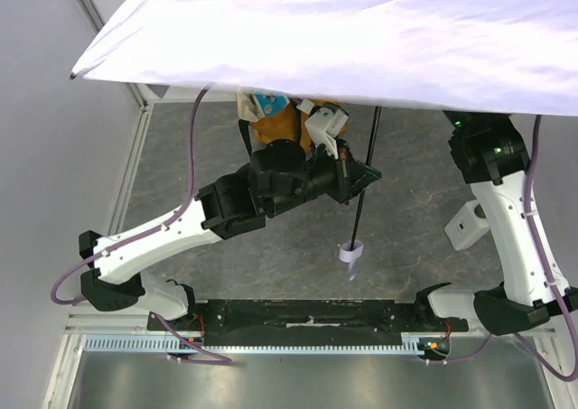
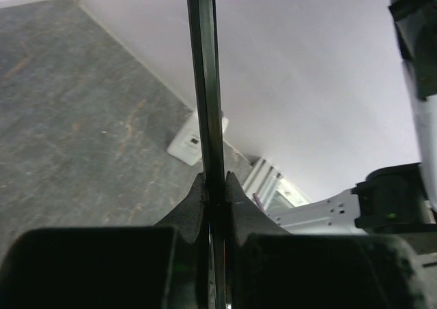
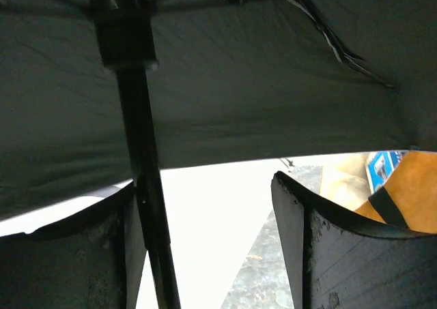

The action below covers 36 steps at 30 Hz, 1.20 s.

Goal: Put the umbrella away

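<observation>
The umbrella is open; its pale lavender-white canopy (image 1: 361, 30) spans the top of the overhead view. Its slim black shaft (image 1: 364, 179) slants down to a lavender wrist strap (image 1: 349, 252) near the table. My left gripper (image 1: 361, 176) is shut on the shaft (image 2: 205, 84), both fingers pressed against it (image 2: 215, 181). My right gripper (image 3: 205, 207) is open under the dark underside of the canopy (image 3: 239, 97). The shaft (image 3: 145, 186) runs just inside its left finger (image 3: 109, 254). In the overhead view the right gripper is hidden by the canopy.
A mustard-and-cream tote bag (image 1: 275, 125) lies behind the left gripper, partly under the canopy, and shows in the right wrist view (image 3: 410, 179). A small white device (image 1: 467, 225) sits by the right arm (image 1: 506, 201). A metal rail (image 1: 126, 174) borders the table's left side.
</observation>
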{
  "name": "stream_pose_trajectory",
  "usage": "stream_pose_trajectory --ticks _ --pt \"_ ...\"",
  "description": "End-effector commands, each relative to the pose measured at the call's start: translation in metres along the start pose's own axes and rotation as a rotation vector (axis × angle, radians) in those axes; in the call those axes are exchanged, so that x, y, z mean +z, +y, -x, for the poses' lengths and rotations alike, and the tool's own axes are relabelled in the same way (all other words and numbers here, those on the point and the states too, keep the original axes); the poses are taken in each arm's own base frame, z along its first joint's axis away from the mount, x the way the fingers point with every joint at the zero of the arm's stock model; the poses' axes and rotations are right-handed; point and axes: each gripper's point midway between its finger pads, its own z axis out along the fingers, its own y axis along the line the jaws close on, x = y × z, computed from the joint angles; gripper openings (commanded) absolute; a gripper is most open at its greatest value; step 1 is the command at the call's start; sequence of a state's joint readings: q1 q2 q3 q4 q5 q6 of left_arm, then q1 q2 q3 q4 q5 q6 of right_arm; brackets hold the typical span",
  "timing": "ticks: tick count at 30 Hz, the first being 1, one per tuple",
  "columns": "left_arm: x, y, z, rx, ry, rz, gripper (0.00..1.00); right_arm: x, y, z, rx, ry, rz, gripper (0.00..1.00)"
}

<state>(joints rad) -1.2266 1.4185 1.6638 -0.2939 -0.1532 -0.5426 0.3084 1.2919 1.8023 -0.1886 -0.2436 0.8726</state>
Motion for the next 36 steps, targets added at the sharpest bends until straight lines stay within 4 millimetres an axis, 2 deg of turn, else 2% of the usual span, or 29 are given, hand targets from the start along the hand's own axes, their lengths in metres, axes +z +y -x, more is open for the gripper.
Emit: stream_pose_trajectory --ticks 1,4,6,10,15,20,23,28,31,36 --pt "-0.008 0.002 0.046 0.144 -0.146 0.095 0.02 0.003 -0.004 0.010 -0.128 -0.074 -0.105 0.74" --pt "-0.007 0.003 0.042 0.160 -0.140 0.126 0.02 0.010 -0.013 0.015 -0.154 -0.096 -0.156 0.74" --pt "-0.006 0.007 0.042 0.174 -0.144 0.157 0.02 0.008 -0.012 0.018 -0.151 -0.113 -0.157 0.74" --pt "-0.001 0.016 0.038 0.186 -0.143 0.207 0.02 -0.007 0.003 0.036 -0.074 -0.233 -0.107 0.75" --pt "0.001 0.014 0.035 0.182 -0.131 0.199 0.02 -0.016 0.025 0.056 0.002 -0.333 -0.022 0.78" --pt "-0.001 0.013 0.033 0.175 -0.124 0.187 0.02 -0.007 0.027 0.070 0.041 -0.380 -0.026 0.78" --pt "-0.003 0.013 0.033 0.169 -0.127 0.182 0.02 0.001 0.015 0.070 0.095 -0.392 -0.068 0.75" --pt "-0.005 0.015 0.034 0.172 -0.139 0.197 0.02 0.000 0.002 0.077 0.156 -0.450 -0.115 0.56" --pt "-0.005 0.019 0.030 0.179 -0.135 0.212 0.02 0.004 -0.002 0.082 0.164 -0.469 -0.145 0.56" --pt "-0.008 0.020 0.030 0.180 -0.150 0.218 0.02 -0.002 -0.006 0.093 0.155 -0.525 -0.182 0.56"
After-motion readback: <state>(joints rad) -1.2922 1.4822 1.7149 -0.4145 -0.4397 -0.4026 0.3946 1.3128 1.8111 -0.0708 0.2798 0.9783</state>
